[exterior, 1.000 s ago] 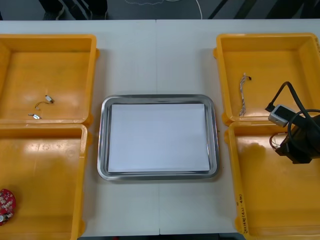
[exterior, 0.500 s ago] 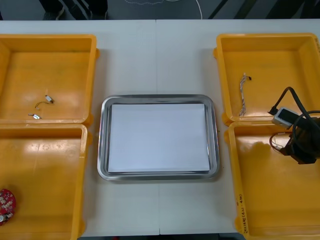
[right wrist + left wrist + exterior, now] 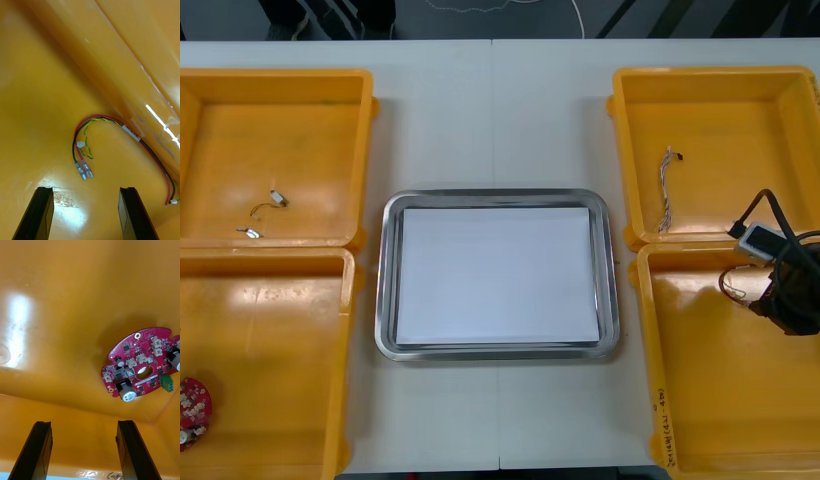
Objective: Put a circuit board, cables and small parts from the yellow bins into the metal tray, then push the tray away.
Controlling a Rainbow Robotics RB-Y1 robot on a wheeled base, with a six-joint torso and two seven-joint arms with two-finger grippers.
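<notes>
Our right gripper [image 3: 84,191] hangs over the bin [image 3: 720,400] at the desk's [image 3: 490,100] near right corner, fingers wide apart and empty, with the red and yellow cable [image 3: 131,133] on the bin floor just beyond them. We would come straight down astride its bundled middle, not the loose ends. Our left gripper [image 3: 83,423], equally spread and empty, hovers above the circuit board [image 3: 146,352] at the near left corner. We count four bins, one tray [image 3: 500,197], one board, two small parts [image 3: 277,198], and two cables with the twisted cable [image 3: 667,190] far right.
</notes>
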